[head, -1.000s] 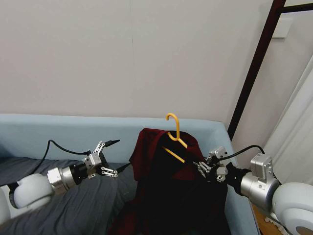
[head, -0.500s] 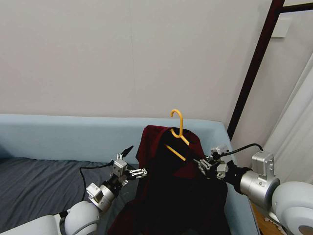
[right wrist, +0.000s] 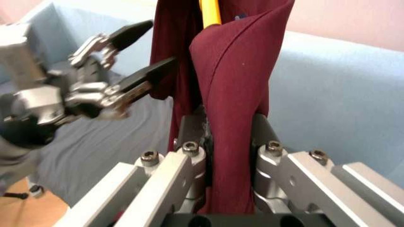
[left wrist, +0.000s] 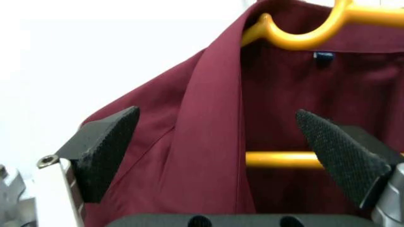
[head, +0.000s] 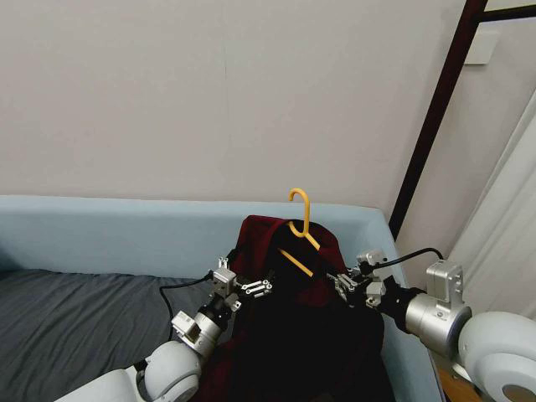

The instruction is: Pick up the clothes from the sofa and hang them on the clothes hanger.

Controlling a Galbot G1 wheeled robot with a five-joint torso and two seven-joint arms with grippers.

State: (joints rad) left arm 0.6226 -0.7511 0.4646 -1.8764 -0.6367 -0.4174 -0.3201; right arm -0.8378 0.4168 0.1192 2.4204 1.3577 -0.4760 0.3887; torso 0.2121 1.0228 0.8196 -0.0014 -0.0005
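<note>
From the head view, the dark red shirt (head: 301, 327) is already draped over the yellow hanger (head: 300, 230), whose hook stands free above the collar, in front of the back of the pale blue sofa (head: 100, 230). The right tool (head: 356, 289) is clenched on the shirt's shoulder on that side and appears to carry the load. The left tool (head: 249, 280) is released, its fingers spread at the opposite shoulder. The shirt's lower part runs out of sight, so whether it is clear of the seat's grey cover (head: 75, 310) cannot be told. A black rack pole (head: 435, 117) rises well apart to the right, and the hook is on nothing yet.

From the left wrist view, the left tool (left wrist: 221, 151) is wide apart, with the shirt (left wrist: 202, 123) front edge and the hanger (left wrist: 296, 33) bar between its pads but untouched.

From the right wrist view, the right tool (right wrist: 230, 146) pinches a thick fold of the shirt (right wrist: 237, 71) just below the hanger (right wrist: 210, 12), and the left tool (right wrist: 148, 49) waits released just beside the cloth.

By my judgement the pick-up is about done. A second grip and the carry to the rack remain.
</note>
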